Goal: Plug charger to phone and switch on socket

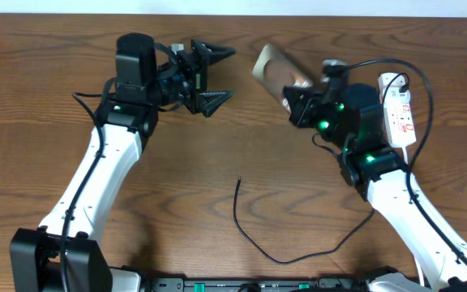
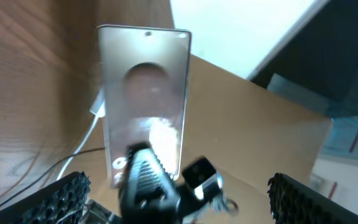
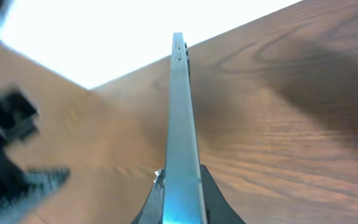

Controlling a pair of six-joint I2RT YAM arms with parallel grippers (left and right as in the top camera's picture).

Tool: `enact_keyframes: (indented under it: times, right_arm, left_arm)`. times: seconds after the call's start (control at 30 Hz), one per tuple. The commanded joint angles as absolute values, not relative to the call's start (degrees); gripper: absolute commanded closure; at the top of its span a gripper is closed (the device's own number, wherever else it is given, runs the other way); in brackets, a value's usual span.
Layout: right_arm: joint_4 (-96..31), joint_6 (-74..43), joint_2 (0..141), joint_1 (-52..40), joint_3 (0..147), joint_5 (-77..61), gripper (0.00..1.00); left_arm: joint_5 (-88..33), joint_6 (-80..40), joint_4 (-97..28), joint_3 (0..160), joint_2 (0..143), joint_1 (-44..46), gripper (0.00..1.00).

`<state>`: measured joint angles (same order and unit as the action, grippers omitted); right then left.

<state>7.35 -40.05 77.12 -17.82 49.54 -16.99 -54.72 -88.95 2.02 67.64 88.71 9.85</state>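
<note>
my right pincer (image 3: 180,198) is clenching the phone (image 3: 178,118) edge-on, left pincer (image 1: 228,74) gaping beside it; overhead and the left wrist view are showing the charger (image 1: 237,203) behind them.

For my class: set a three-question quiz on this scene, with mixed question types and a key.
1. Which gripper holds the phone? A) left gripper B) right gripper
2. True or false: the charger is plugged into the phone.
3. Fill in: the left gripper's jaws stand ____.
Key: 1 B; 2 false, it lies loose on the table; 3 open.
</note>
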Motion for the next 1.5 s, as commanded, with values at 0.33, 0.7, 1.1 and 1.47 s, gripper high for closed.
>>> enact_keyframes:
  times: [0.33,0.7,1.1,1.47]
  right_arm:
    - [17.39,-103.81,76.18,-18.94,50.89,-19.05,0.99]
    - [24.88,-104.99,76.18,-23.09,50.89,-20.05,0.98]
    - [25.08,-104.97,76.20,-27.29,50.89,-19.99,0.98]
    - [25.06,-104.97,76.20,-27.86,50.89,-20.51,0.99]
  left_arm:
    - [-56.21,-80.49,9.96,68.20,87.99,7.05,0.07]
    - [-46.72,-76.71,11.29,68.20,88.01,7.88,0.08]
    - [-39.94,-76.73,11.27,68.20,88.03,11.79,0.09]
    - [-37.82,-76.73,11.27,68.20,88.03,14.87,0.35]
